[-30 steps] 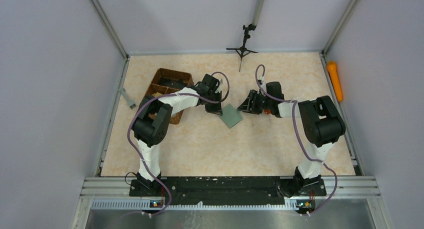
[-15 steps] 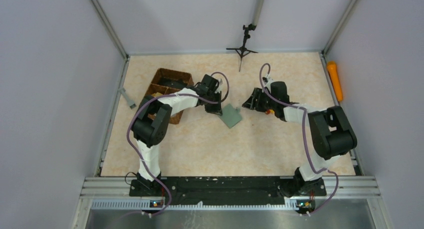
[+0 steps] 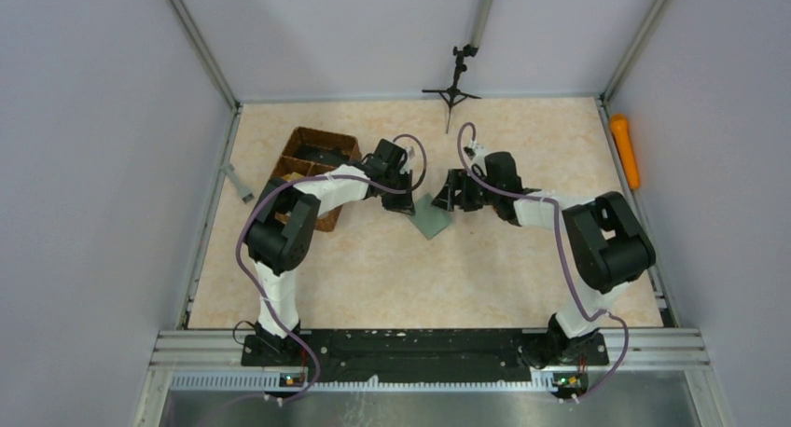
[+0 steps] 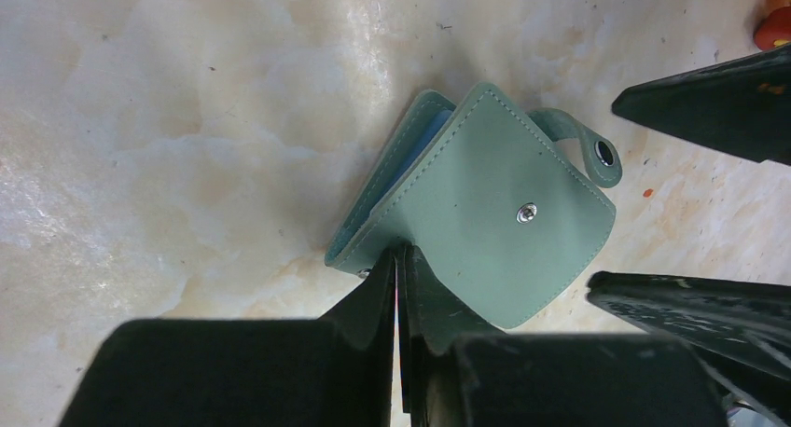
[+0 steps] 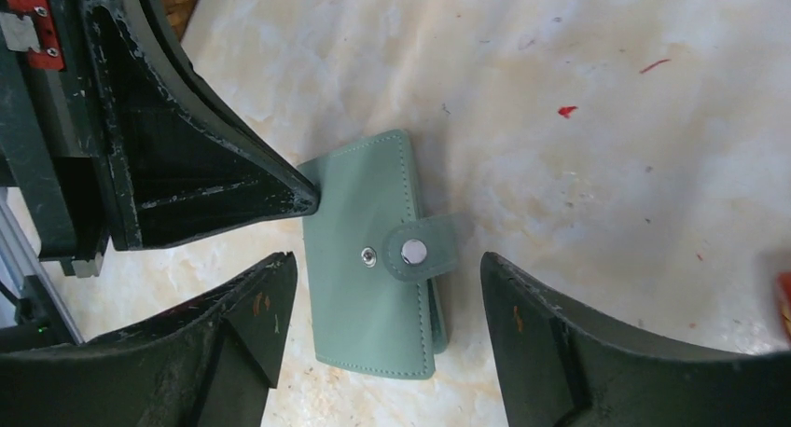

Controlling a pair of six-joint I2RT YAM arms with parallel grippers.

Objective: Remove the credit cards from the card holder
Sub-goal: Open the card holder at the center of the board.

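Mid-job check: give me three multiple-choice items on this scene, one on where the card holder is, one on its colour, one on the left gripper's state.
1. Where is the card holder?
A. in the wicker tray
B. on the table, between the left gripper and the right gripper
C. at the table's near edge

2. What is its outer colour?
A. brown
B. orange
C. grey-green

3. The left gripper is:
A. shut on the card holder's edge
B. wide open above it
C. far away from it

Answers:
1 B: the top view shows it on the table between both grippers.
2 C: both wrist views show a grey-green cover.
3 A: the left wrist view shows its fingers pinched on the holder's edge.
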